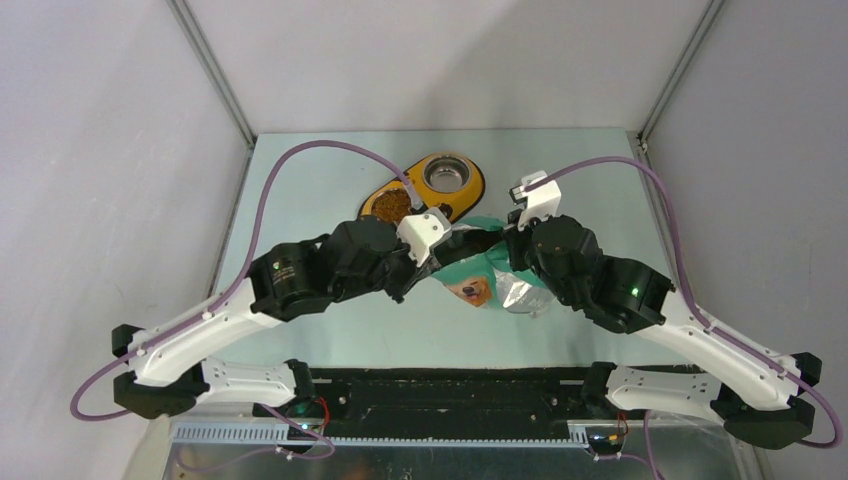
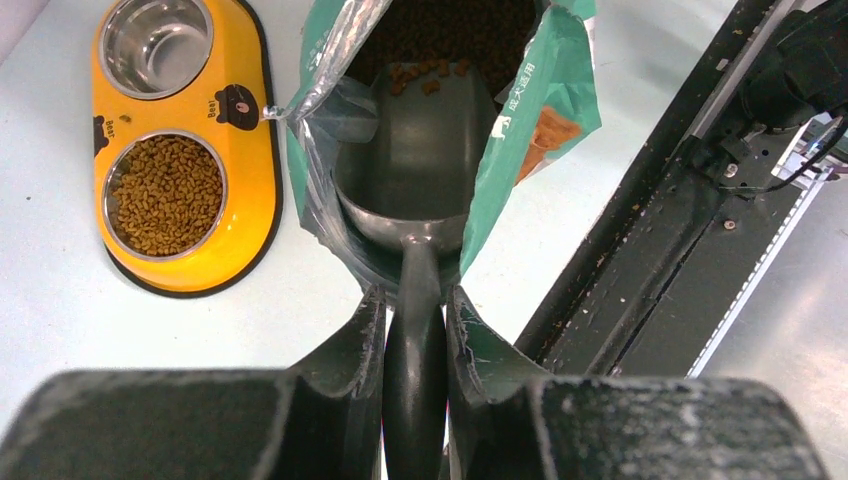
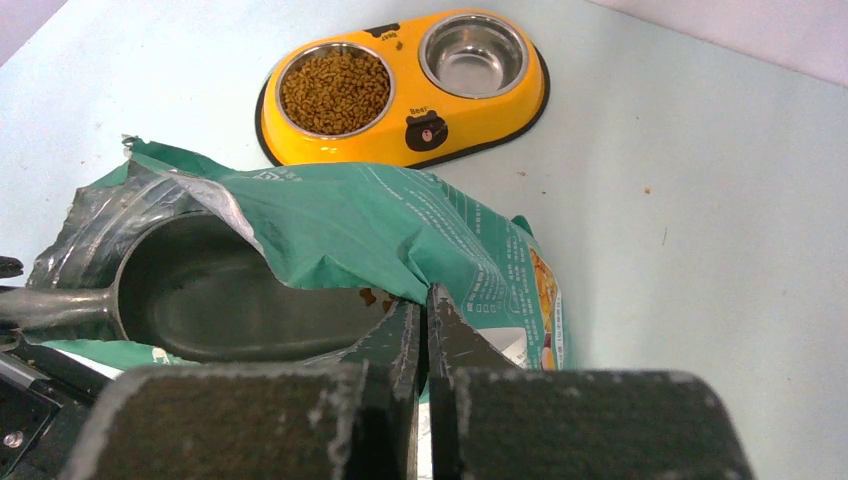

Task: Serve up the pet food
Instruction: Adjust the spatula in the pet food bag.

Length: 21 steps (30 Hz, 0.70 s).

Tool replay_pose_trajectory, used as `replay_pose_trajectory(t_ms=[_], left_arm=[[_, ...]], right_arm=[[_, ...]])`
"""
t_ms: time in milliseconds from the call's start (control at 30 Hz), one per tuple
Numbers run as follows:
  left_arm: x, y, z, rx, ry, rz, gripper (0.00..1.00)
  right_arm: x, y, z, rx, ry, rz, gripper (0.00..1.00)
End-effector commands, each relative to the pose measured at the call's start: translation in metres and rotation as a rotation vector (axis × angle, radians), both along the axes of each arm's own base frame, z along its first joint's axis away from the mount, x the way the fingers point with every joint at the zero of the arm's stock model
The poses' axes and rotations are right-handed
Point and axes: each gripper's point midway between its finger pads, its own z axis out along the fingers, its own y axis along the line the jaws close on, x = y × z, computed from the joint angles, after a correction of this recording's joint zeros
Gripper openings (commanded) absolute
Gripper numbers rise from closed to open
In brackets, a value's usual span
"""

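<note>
Pet food [image 2: 165, 195]: small brown dry pellets, a loose grainy mass of rounded bits, tan to mid-brown.
Pet food, place: it fills one steel cup of the yellow feeder [image 2: 250, 170] nearly to the rim. More of it lies dark and heaped deep inside the open bag [image 2: 545, 110], with a few pellets at the front lip of the scoop [image 2: 420, 150].
Feeder: oval double dish with a black base edge and a bear print. It sits on the pale surface [image 3: 700, 200] just beyond the bag. Its other steel cup [image 2: 155, 40] shows only bare metal.
Scoop: grey metal, its bowl pushed into the bag's mouth and almost bare of kibble, its handle pointing back out.
Bag: teal and white with a silver lining, standing upright, its open mouth at the top.
Left end effector [image 2: 415, 300]: narrow, both fingers clamped on the scoop's handle.
Right end effector [image 3: 424, 300]: fingers pressed together at the bag's upper edge. I cannot tell whether any film is caught between them.
</note>
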Motion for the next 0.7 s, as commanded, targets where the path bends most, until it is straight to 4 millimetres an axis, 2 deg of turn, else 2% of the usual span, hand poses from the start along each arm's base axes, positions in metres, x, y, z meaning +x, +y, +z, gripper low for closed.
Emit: replay_pose_trajectory(t_ms=[0, 33, 67, 100, 133, 167, 200, 233, 267, 300, 333, 533, 667], left_arm=[[-0.003, 0.029, 0.018, 0.032, -0.051, -0.002, 0.0], [-0.001, 0.031, 0.021, 0.026, -0.044, 0.026, 0.0], [0.0, 0.031, 0.014, 0.061, -0.023, 0.036, 0.0], [0.001, 0.03, 0.021, 0.047, -0.016, 0.056, 0.0], [0.002, 0.027, 0.013, 0.083, 0.017, 0.066, 0.0], [0.002, 0.022, 0.022, 0.068, 0.023, 0.062, 0.0], [0.002, 0.017, 0.012, 0.12, 0.058, 0.061, 0.0], [0.002, 0.01, 0.01, 0.149, 0.083, 0.05, 0.0], [0.002, 0.006, 0.017, 0.142, 0.088, 0.042, 0.0], [0.003, 0.003, 0.005, 0.203, 0.114, 0.042, 0.0], [0.004, 0.001, 0.008, 0.206, 0.114, 0.039, 0.0], [0.006, -0.016, -0.02, 0.259, 0.21, 0.01, 0.0], [0.019, -0.042, -0.041, 0.249, 0.23, 0.026, 0.0]], right_arm=[[0.01, -0.032, 0.011, -0.047, -0.063, -0.119, 0.0], [0.01, -0.032, 0.011, -0.046, -0.063, -0.119, 0.0], [0.01, -0.032, 0.011, -0.046, -0.064, -0.119, 0.0], [0.01, -0.032, 0.011, -0.043, -0.064, -0.119, 0.0], [0.01, -0.031, 0.011, -0.04, -0.062, -0.115, 0.0], [0.011, -0.031, 0.011, -0.038, -0.062, -0.115, 0.0], [0.011, -0.03, 0.011, -0.037, -0.058, -0.108, 0.0], [0.011, -0.03, 0.01, -0.037, -0.056, -0.109, 0.0], [0.011, -0.029, 0.01, -0.035, -0.053, -0.105, 0.0], [0.011, -0.029, 0.01, -0.035, -0.051, -0.104, 0.0], [0.01, -0.03, 0.01, -0.032, -0.051, -0.106, 0.0], [0.01, -0.031, 0.012, 0.001, -0.053, -0.096, 0.0], [0.009, -0.031, 0.013, 0.023, -0.053, -0.093, 0.0]])
